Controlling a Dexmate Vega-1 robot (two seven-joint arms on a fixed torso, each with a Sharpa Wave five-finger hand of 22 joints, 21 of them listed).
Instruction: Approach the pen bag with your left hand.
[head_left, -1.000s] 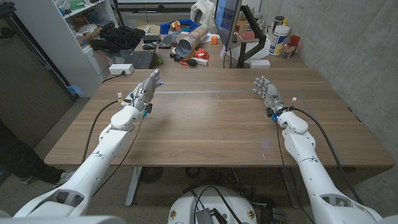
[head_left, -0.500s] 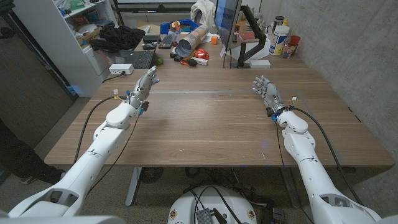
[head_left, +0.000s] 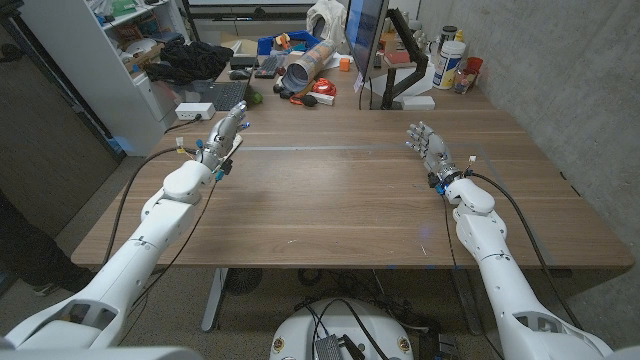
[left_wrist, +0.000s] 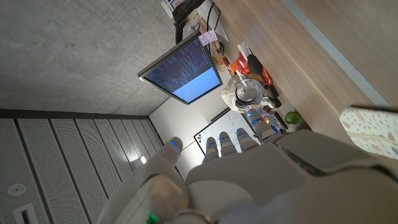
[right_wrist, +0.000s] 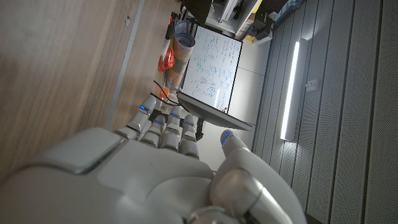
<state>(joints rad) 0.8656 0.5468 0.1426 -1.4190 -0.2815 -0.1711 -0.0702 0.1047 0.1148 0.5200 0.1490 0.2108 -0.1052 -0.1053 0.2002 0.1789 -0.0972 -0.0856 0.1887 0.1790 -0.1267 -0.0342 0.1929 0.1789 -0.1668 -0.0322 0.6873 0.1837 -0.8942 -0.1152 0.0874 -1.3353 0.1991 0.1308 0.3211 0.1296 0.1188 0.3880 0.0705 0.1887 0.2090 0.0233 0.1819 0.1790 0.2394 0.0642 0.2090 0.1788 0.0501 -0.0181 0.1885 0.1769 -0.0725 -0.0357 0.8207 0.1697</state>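
A cream pen bag (left_wrist: 372, 129) with a leaf print lies on the wooden table (head_left: 340, 190), close beside my left hand in the left wrist view. My left hand (head_left: 222, 136) hovers over the table's far left part, fingers stretched out and apart, holding nothing. From the head view I can make out part of the bag near that hand. My right hand (head_left: 428, 150) stands over the right side of the table, fingers spread and empty. The palms of both hands (left_wrist: 249, 180) (right_wrist: 137, 180) show in their own wrist views.
Behind the table's far edge stand a monitor (head_left: 363, 40), a keyboard (head_left: 226, 95), a white power strip (head_left: 194, 110), a lying cardboard tube (head_left: 303, 66) and bottles (head_left: 452, 62). A white shelf (head_left: 110, 60) stands at the left. A concrete wall runs along the right.
My left hand has moved left and farther away, toward the table's far left edge. The right hand has stayed in place.
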